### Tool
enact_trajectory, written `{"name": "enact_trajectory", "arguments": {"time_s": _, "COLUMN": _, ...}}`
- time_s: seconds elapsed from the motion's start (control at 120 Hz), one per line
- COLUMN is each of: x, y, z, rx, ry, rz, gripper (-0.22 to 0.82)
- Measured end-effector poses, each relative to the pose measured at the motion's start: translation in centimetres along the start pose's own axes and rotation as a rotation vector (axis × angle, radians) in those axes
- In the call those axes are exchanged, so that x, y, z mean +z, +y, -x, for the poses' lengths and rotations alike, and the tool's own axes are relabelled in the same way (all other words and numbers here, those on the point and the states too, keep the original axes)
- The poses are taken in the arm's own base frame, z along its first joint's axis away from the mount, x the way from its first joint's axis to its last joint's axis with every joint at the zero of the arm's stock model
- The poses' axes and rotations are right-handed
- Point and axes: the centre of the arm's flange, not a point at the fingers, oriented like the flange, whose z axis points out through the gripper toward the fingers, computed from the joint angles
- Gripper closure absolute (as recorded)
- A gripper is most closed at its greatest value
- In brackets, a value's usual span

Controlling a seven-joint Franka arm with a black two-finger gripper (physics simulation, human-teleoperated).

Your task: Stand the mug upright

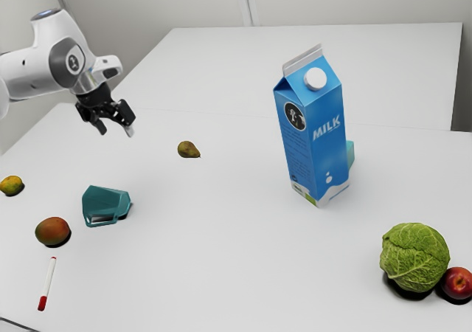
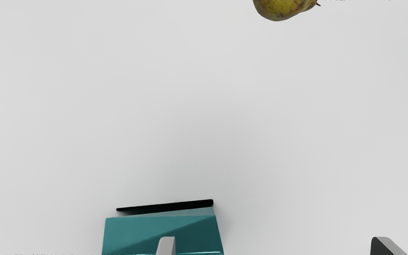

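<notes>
High over the table, near the exterior view's upper left, my gripper hangs open and holds nothing. Below it a teal mug lies on its side on the table, its handle toward the camera. In the wrist view my gripper has its two fingertips wide apart. One fingertip overlaps part of the mug in that picture, and the mug's lower part is cut off by the picture's edge.
Close to the mug are a mango, a red-capped marker and a pear. A yellow fruit lies at the far left. A tall milk carton, a cabbage and an apple stand toward the exterior view's right.
</notes>
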Motion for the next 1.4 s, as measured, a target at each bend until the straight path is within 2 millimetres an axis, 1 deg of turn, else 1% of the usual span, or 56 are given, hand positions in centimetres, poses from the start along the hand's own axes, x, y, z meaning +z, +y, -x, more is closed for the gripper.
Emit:
{"name": "enact_trajectory", "arguments": {"time_s": 0.067, "x": 0.3, "y": -0.4, "z": 0.6, "rx": -0.013, "ry": -0.003, "rz": 0.006, "gripper": 0.0}}
{"name": "enact_trajectory", "arguments": {"time_s": 0.15, "x": -0.4, "y": -0.8, "z": 2.6, "rx": -0.018, "ry": 0.005, "rz": 0.006, "gripper": 0.0}}
{"name": "enact_trajectory", "arguments": {"time_s": 0.217, "x": -0.1, "y": -2.0, "z": 3.9, "rx": -0.032, "ry": -0.003, "rz": 0.028, "gripper": 0.0}}
{"name": "enact_trajectory", "arguments": {"time_s": 0.3, "x": 0.7, "y": -4.1, "z": 5.1, "rx": -0.055, "ry": -0.023, "rz": 0.056, "gripper": 0.0}}
{"name": "enact_trajectory", "arguments": {"time_s": 0.383, "x": 2.4, "y": -7.0, "z": 6.1, "rx": -0.091, "ry": -0.049, "rz": 0.099, "gripper": 0.0}}
{"name": "enact_trajectory", "arguments": {"time_s": 0.483, "x": 4.8, "y": -12.3, "z": 8.1, "rx": -0.162, "ry": -0.078, "rz": 0.153, "gripper": 0.0}}
{"name": "enact_trajectory", "arguments": {"time_s": 0.525, "x": 5.8, "y": -14.0, "z": 8.6, "rx": -0.178, "ry": -0.086, "rz": 0.175, "gripper": 0.0}}
{"name": "enact_trajectory", "arguments": {"time_s": 0.625, "x": 8.3, "y": -15.8, "z": 9.0, "rx": -0.176, "ry": -0.11, "rz": 0.235, "gripper": 0.0}}
{"name": "enact_trajectory", "arguments": {"time_s": 0.692, "x": 9.2, "y": -16.5, "z": 9.2, "rx": -0.164, "ry": -0.117, "rz": 0.268, "gripper": 0.0}}
{"name": "enact_trajectory", "arguments": {"time_s": 0.75, "x": 9.9, "y": -17.7, "z": 9.9, "rx": -0.167, "ry": -0.117, "rz": 0.302, "gripper": 0.0}}
{"name": "enact_trajectory", "arguments": {"time_s": 0.992, "x": 13.4, "y": -18.6, "z": 10.3, "rx": -0.136, "ry": -0.109, "rz": 0.479, "gripper": 0.0}}
{"name": "enact_trajectory", "arguments": {"time_s": 1.167, "x": 14.9, "y": -18.8, "z": 10.0, "rx": -0.132, "ry": -0.068, "rz": 0.618, "gripper": 0.0}}
{"name": "enact_trajectory", "arguments": {"time_s": 1.242, "x": 15.9, "y": -19.0, "z": 10.3, "rx": -0.147, "ry": -0.05, "rz": 0.681, "gripper": 0.0}}
{"name": "enact_trajectory", "arguments": {"time_s": 1.4, "x": 17.4, "y": -19.5, "z": 10.8, "rx": -0.176, "ry": -0.008, "rz": 0.781, "gripper": 0.0}}
